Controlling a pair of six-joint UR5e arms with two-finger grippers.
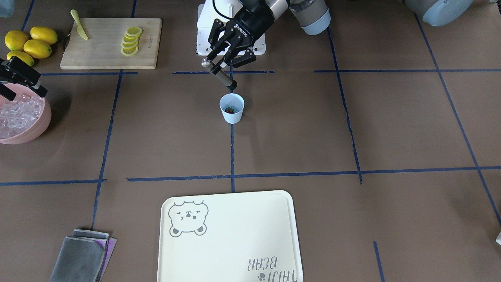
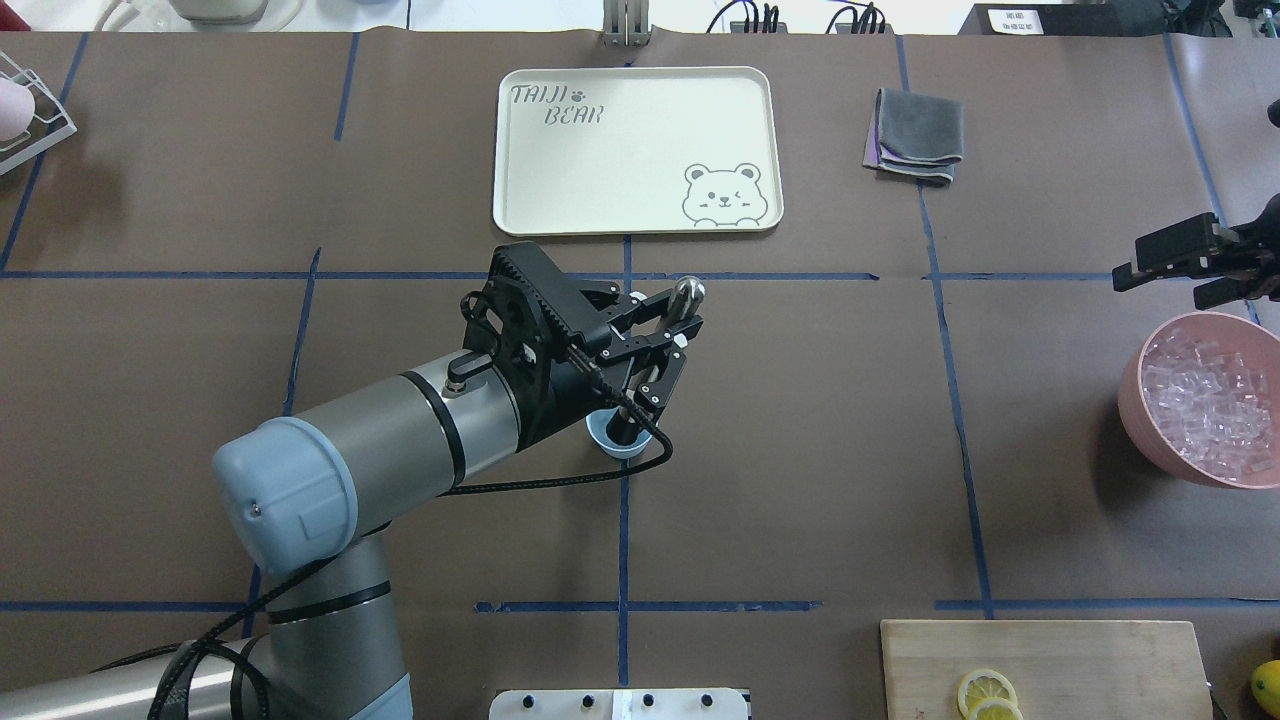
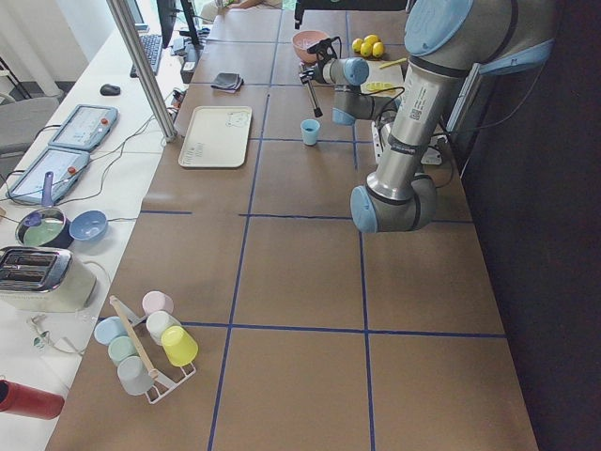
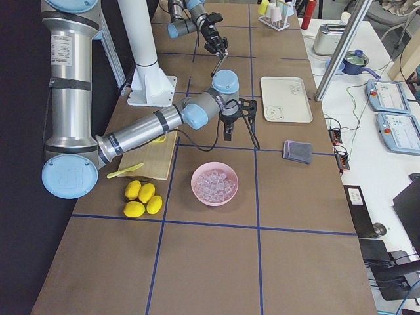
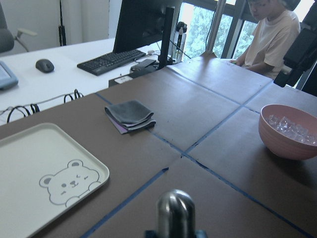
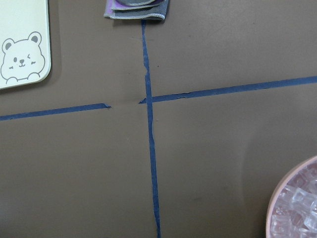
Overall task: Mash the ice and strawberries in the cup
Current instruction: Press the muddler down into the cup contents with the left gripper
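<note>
The light blue cup [image 1: 231, 108] stands near the table's middle, and a small red strawberry [image 1: 229, 110] lies inside it. Whether ice is in the cup I cannot tell. My left gripper [image 1: 223, 64] is shut on a tilted metal muddler [image 1: 222, 76]. The muddler's dark tip hangs just above the cup's rim on the robot's side. In the overhead view the left gripper [image 2: 655, 355] covers most of the cup [image 2: 606, 442]. Ice [image 1: 15, 113] fills the pink bowl [image 1: 37, 127]. My right gripper [image 2: 1190, 262] hovers open beside that bowl, holding nothing.
A cutting board [image 1: 105, 51] carries lemon slices [image 1: 131, 41] and a yellow knife [image 1: 79, 29], with whole lemons [image 1: 29, 43] beside it. A cream bear tray [image 1: 229, 235] and a folded grey cloth [image 1: 84, 254] lie on the operators' side. A person [image 5: 270, 34] sits beyond the table.
</note>
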